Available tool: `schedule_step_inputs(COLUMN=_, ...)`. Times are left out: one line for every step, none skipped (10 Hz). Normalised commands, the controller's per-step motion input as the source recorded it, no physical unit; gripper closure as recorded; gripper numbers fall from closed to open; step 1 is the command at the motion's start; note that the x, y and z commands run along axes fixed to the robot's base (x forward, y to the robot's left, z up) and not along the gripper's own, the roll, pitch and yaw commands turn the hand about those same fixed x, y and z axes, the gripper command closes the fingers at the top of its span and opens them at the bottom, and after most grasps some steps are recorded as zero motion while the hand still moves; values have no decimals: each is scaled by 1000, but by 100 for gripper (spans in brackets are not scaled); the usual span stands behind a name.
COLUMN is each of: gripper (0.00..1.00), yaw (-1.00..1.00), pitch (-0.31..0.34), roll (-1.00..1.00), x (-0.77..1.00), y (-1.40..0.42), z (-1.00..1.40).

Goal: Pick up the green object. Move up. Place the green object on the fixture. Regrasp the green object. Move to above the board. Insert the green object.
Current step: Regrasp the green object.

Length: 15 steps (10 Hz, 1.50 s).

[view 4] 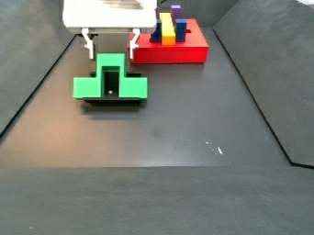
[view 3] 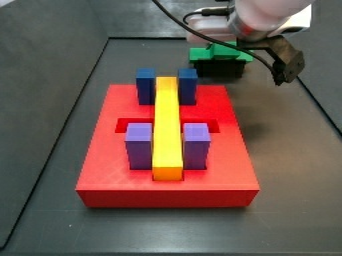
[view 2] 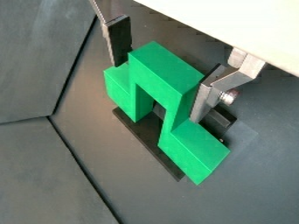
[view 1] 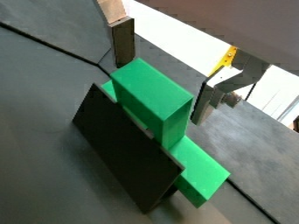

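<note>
The green object rests on the fixture, a small dark holder, with one square part standing upward. My gripper is open and straddles that raised part, one silver finger on one side and the other finger close to the opposite face. In a side view the gripper hangs just above the green object. From the other side the green object and fixture sit behind the board.
The red board carries a long yellow bar, blue posts and purple posts. Raised black walls border the dark floor. A cable loops from the arm above the fixture.
</note>
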Motion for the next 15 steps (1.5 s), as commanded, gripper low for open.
schedule_step_inputs(gripper=0, yaw=109, pitch=0, roll=137, x=57, y=0, z=-189)
schedule_step_inputs(gripper=0, yaw=109, pitch=0, roll=129, x=83, y=0, z=-191)
schedule_step_inputs(gripper=0, yaw=94, pitch=0, roll=117, x=66, y=0, z=-177)
schedule_step_inputs(gripper=0, yaw=71, pitch=0, roll=94, x=74, y=0, z=-211)
schedule_step_inputs(gripper=0, yaw=60, pitch=0, roll=63, x=83, y=-3, z=-209)
schedule_step_inputs(gripper=0, yaw=37, pitch=0, roll=29, x=63, y=-23, z=-186)
schedule_step_inputs(gripper=0, yaw=37, pitch=0, roll=9, x=0, y=-26, z=-100)
schedule_step_inputs(gripper=0, yaw=0, pitch=0, roll=0, x=0, y=0, z=0)
schedule_step_inputs(gripper=100, yaw=0, pitch=0, roll=0, x=0, y=0, z=0)
schedule_step_inputs(gripper=100, yaw=0, pitch=0, roll=0, x=0, y=0, z=0)
schedule_step_inputs(gripper=100, yaw=0, pitch=0, roll=0, x=0, y=0, z=0)
schedule_step_inputs(gripper=100, yaw=0, pitch=0, roll=0, x=0, y=0, z=0)
schedule_step_inputs(gripper=100, yaw=0, pitch=0, roll=0, x=0, y=0, z=0)
schedule_step_inputs(gripper=100, yaw=0, pitch=0, roll=0, x=0, y=0, z=0)
schedule_step_inputs(gripper=100, yaw=0, pitch=0, roll=0, x=0, y=0, z=0)
